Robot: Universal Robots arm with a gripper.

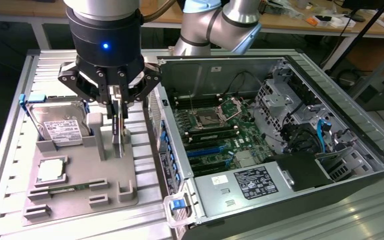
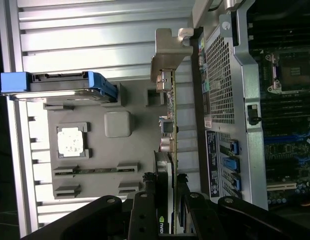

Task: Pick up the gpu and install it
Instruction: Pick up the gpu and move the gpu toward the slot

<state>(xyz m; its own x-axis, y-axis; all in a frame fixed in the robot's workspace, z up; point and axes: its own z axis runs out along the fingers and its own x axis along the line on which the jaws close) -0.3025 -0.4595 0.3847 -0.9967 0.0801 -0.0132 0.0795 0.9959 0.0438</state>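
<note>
Black jaws: mine, pinching the gpu (image 2: pixel 173 130) by its upper edge, one pad on each flat face.
Grip: it sits toward the end away from the silver bracket (image 2: pixel 167 55), so I judge the bracket end may sag. Hold firm and level.
Gpu: on edge, upright, over its holder on the grey tray (image 1: pixel 105 175). I cannot tell whether its lower edge is free of the holder.
Lift: straight up, no twist, or the card may bind on the grey posts (image 1: pixel 95 132) just beside it.
Hard drive (image 1: pixel 58 127): near in its own holder; keep clear of it.
Desk (image 1: pixel 5 150): ribbed metal, carrying the tray and case.
Case (image 1: pixel 212 70): open, just beside the tray, its blue slots (image 1: pixel 209 150) bare.
</note>
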